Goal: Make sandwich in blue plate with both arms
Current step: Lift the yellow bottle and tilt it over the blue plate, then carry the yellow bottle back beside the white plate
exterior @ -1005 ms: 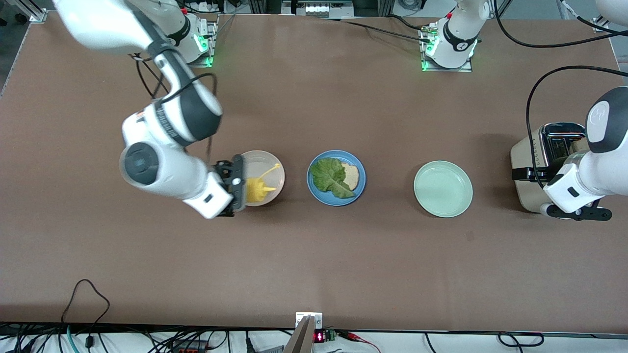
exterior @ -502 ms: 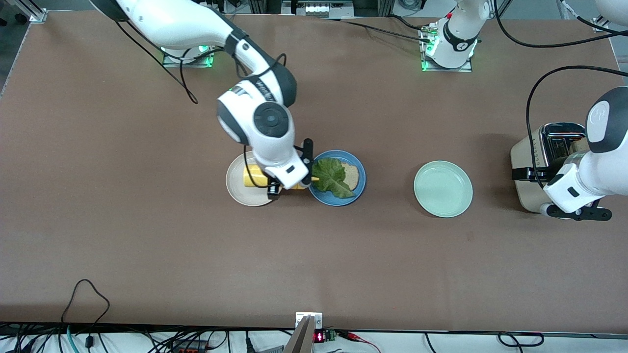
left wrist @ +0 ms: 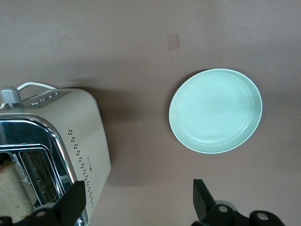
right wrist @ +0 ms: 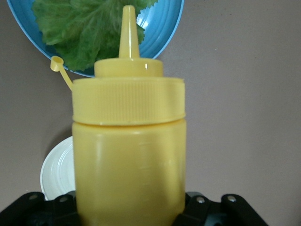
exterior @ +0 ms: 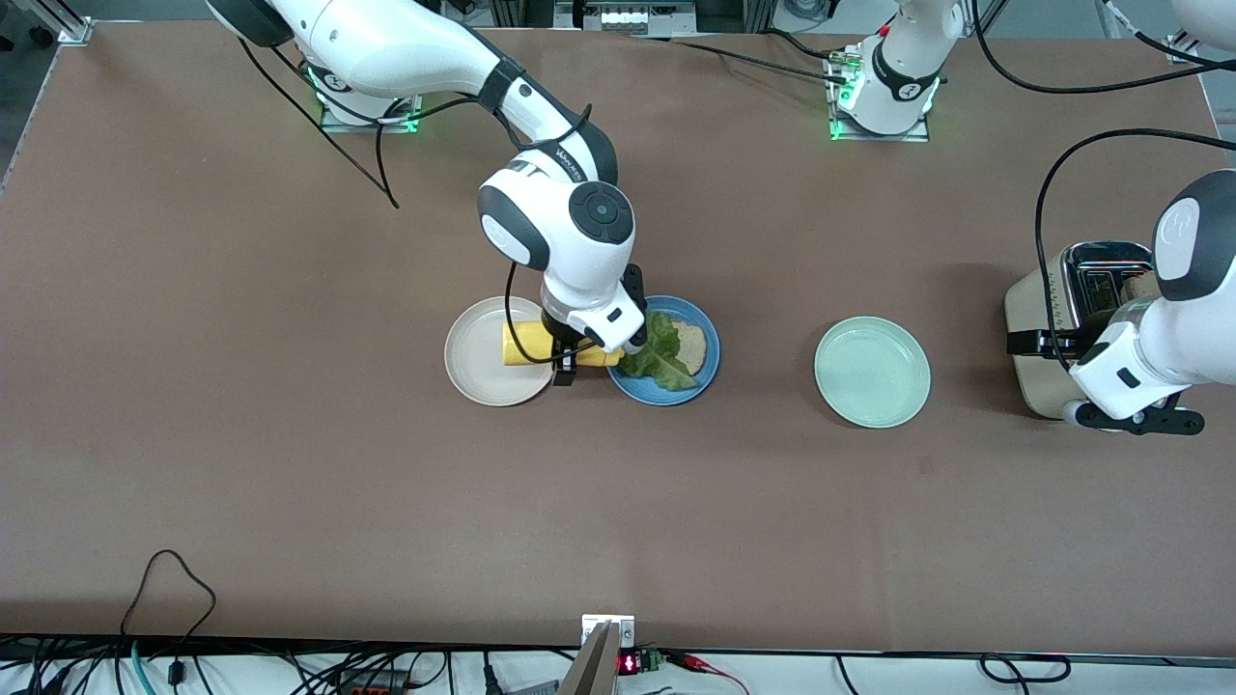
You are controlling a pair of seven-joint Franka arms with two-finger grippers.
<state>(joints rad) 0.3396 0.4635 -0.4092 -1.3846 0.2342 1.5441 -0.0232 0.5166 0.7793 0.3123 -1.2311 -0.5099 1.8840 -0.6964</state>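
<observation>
Brown table [exterior: 290, 463] with beige plate [exterior: 475, 372], blue plate [exterior: 707, 372], mint plate [exterior: 872, 372], toaster [exterior: 1038, 319].

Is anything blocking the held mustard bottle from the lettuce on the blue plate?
Nothing visible. The right pincer holds the bottle with its nozzle over the plate's rim, aimed at the lettuce.

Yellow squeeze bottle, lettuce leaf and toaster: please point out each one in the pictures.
yellow squeeze bottle [right wrist: 129, 155], right wrist view, on its body.
lettuce leaf [exterior: 661, 355], front view, on the middle of the leaf.
toaster [left wrist: 87, 136], left wrist view, on its beige side wall.
</observation>
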